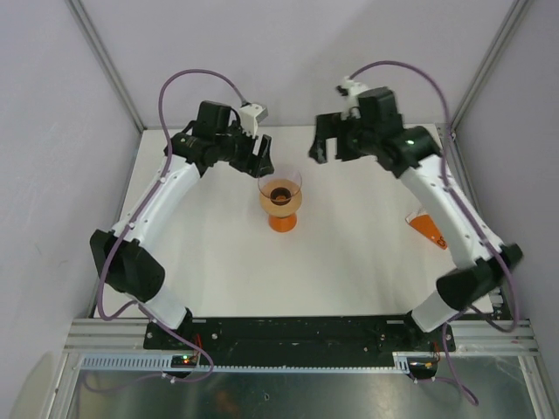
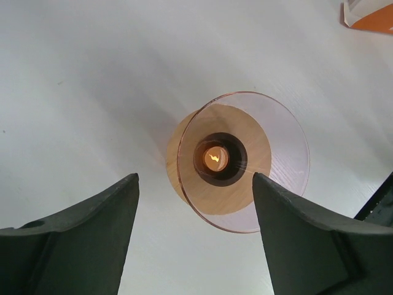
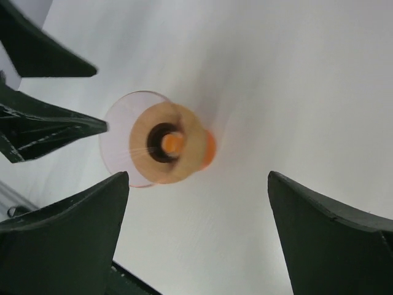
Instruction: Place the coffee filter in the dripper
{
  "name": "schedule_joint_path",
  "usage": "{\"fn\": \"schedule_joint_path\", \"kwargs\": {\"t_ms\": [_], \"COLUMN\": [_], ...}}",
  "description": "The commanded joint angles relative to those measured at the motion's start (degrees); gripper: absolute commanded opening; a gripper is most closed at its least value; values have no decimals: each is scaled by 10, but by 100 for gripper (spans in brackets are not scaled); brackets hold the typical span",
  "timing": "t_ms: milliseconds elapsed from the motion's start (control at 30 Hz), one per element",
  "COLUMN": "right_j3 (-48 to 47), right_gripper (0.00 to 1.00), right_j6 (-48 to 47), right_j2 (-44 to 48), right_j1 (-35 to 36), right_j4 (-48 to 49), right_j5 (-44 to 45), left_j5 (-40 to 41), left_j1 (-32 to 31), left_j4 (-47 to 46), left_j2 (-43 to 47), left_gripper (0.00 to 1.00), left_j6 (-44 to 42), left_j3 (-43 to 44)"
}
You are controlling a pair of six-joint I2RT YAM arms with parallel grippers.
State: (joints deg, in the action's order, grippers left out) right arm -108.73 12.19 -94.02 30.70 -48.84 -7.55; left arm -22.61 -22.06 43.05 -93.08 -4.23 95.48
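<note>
The clear pinkish cone-shaped funnel (image 1: 279, 185) seems to hold no paper filter, none in sight; both sets of jaws gape wide, empty.

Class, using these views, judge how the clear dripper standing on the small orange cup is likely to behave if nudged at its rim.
The dripper has a wide rim above a narrower orange cup, so it probably tips or slides off easily. Its thin, see-through wall suggests it is light and stiff. The smooth surface may slip in a grasp.
</note>
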Motion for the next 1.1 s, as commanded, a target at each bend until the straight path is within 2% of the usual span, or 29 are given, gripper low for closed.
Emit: {"fn": "schedule_joint_path", "kwargs": {"t_ms": [0, 167, 233, 367, 400, 467, 500, 567, 700, 800, 933, 1067], "right_j3": [82, 263, 322, 384, 393, 407, 414, 425, 453, 482, 499, 505], "right_gripper": [99, 99, 99, 98, 97, 85, 80, 76, 81, 78, 68, 57], "right_j6": [-25, -14, -7, 15, 17, 14, 11, 4, 0, -1, -2, -8], "right_j2": [118, 254, 292, 310, 306, 298, 295, 291, 285, 273, 245, 220], "right_j1": [-74, -228, -302, -453, -488, -534, -550, -579, -606, -622, -634, -637], "right_j4": [33, 108, 119, 111, 109, 110, 112, 116, 126, 143, 157, 166], "right_j5": [43, 69, 110, 124, 116, 104, 101, 100, 119, 103, 56, 53], "left_j5": [3, -1, -6, -19, -24, -31, -34, -36, -39, -42, -42, -44], "left_j1": [-2, -2, -2, -2, -2, -2, -2, -2, -2, -2, -2, -2], "left_j4": [-2, -3, -3, -3, -3, -3, -4, -4, -10, -15, -19, -23], "left_j2": [34, 47, 54, 67, 69, 75, 77, 84, 97, 104, 111, 119], "left_gripper": [79, 79, 79, 79, 79, 79, 79, 79, 79, 79, 79, 79], "left_j6": [-21, -32, -36, -42, -43, -46, -48, -52, -60, -64, -67, -72], "left_j3": [19, 3, -4, -12, -13, -16, -19, -24, -35, -38, -42, -52]}}
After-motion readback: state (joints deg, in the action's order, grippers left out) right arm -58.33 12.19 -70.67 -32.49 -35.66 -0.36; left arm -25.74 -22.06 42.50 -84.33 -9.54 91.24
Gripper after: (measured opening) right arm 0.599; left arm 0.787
